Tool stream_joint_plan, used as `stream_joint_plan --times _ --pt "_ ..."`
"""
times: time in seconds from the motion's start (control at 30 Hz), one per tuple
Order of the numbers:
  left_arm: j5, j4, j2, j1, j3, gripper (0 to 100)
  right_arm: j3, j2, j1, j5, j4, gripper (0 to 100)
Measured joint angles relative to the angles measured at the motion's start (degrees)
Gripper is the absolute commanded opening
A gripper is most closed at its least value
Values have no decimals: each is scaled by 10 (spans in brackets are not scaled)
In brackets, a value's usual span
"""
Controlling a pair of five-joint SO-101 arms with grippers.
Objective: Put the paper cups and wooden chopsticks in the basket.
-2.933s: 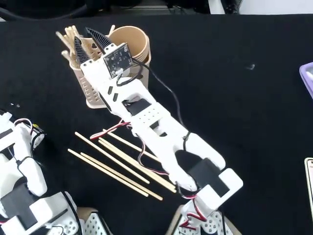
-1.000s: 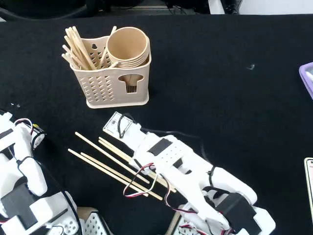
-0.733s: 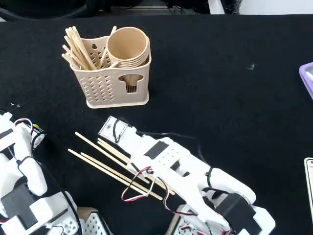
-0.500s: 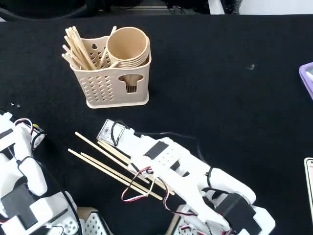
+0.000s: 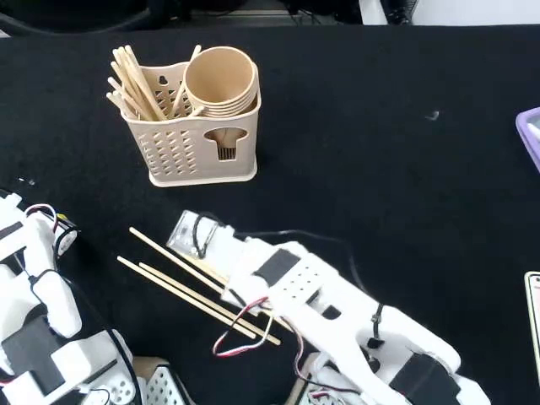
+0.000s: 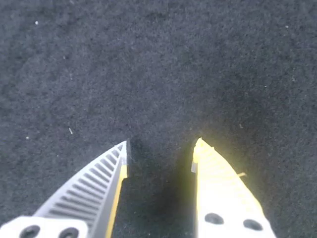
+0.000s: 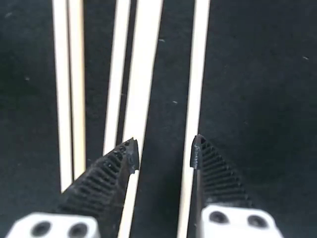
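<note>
Wooden chopsticks (image 7: 144, 74), slim, straight, perforated basket (image 5: 190, 148)

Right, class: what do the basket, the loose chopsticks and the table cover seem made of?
Basket: probably moulded plastic, matte beige, perforated walls. Chopsticks: pale bare wood, going by colour and flat faces. Table cover: black fabric, perhaps felt; fuzzy and lint-flecked.

The bench (image 5: 405, 194) is covered in black, slightly fuzzy cloth dotted with tiny pale flecks. One small light speck (image 5: 432, 116) sits alone toward its far right part. At the right edge a corner of a purple tray (image 5: 530, 133) pokes in, and nearer on that same edge a sliver of something pale and flat (image 5: 534, 297). Beyond the far edge lie dark cables (image 5: 76, 15) and a white surface (image 5: 481, 10)
</note>
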Motion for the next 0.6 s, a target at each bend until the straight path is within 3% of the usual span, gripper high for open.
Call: stream_joint_plan --times 0.43,0.6 --pt "0 0 0 0 0 220 -79 170 3 -1 -5 179" --pt "0 0 0 0 0 220 -93 173 51 2 -5 118"
